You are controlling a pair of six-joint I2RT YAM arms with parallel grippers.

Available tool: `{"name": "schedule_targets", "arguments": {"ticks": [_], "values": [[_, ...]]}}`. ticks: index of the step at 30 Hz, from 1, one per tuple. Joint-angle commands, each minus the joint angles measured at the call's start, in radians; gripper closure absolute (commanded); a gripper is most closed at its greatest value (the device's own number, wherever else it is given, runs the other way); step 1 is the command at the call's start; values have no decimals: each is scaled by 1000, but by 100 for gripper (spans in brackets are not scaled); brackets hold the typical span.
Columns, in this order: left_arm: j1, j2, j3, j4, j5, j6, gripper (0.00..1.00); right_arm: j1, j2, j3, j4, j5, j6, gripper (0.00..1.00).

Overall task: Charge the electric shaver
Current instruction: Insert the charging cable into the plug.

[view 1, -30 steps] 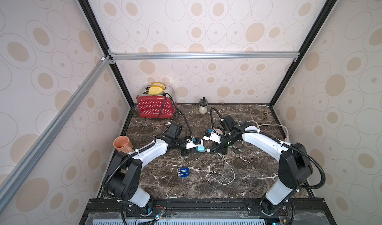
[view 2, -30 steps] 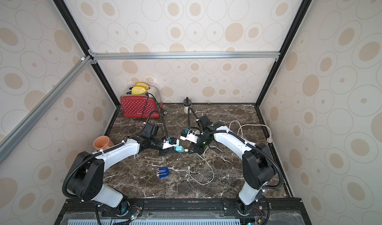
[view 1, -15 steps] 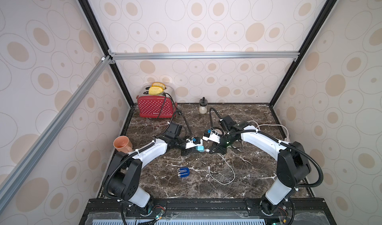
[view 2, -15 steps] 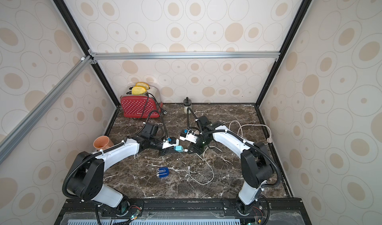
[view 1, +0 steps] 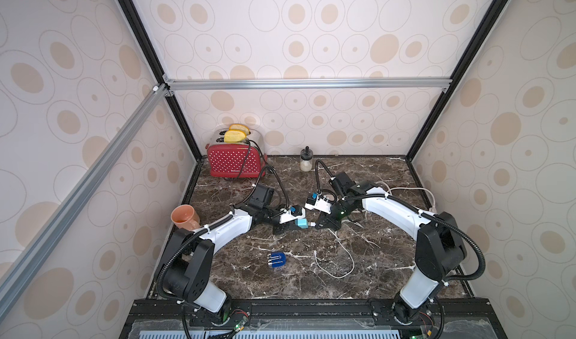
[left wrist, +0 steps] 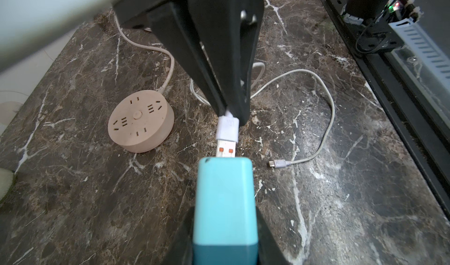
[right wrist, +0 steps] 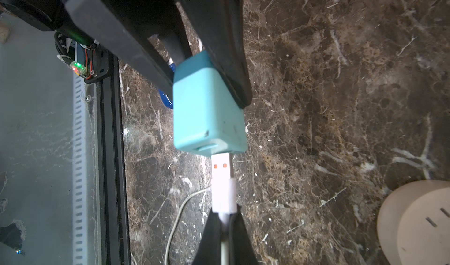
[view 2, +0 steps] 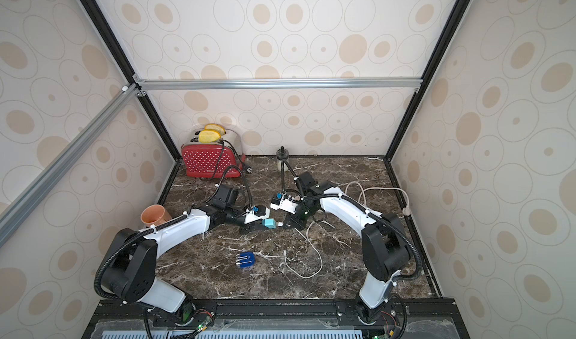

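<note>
The electric shaver (view 1: 276,260) (view 2: 246,259), dark blue with silver stripes, lies alone on the marble near the front; neither gripper touches it. In the middle of the table my left gripper (view 1: 296,225) (left wrist: 225,227) is shut on a teal cube adapter (view 1: 301,222) (left wrist: 225,198) (right wrist: 208,110). Facing it, my right gripper (view 1: 321,223) (right wrist: 225,217) is shut on the white USB plug (left wrist: 227,129) (right wrist: 222,193) of the charging cable. The plug's metal tip meets the adapter's port, with most of the metal showing. The cable's small free end (left wrist: 277,164) lies loose on the marble.
A round pink power strip (left wrist: 141,121) (right wrist: 418,222) sits beside the right gripper, its cord (view 1: 411,191) running to the right wall. A red toaster (view 1: 233,163) and small bottle (view 1: 306,161) stand at the back. An orange cup (view 1: 184,217) is at the left edge. The white cable loops (view 1: 339,259) right of the shaver.
</note>
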Motion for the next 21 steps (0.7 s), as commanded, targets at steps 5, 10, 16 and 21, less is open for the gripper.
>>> {"name": "schedule_targets", "arguments": {"ticks": [5, 10, 16, 21], "values": [[-32, -33, 13, 77, 108, -29, 100, 27, -56, -69, 180, -95, -61, 100], [-48, -30, 15, 63, 106, -18, 100, 28, -28, -11, 158, -75, -47, 100], [-60, -30, 14, 43, 108, -2, 100, 26, 13, 47, 87, -70, -78, 100], [-77, -30, 18, 41, 111, -2, 100, 27, 9, 52, 100, -54, -108, 100]]}}
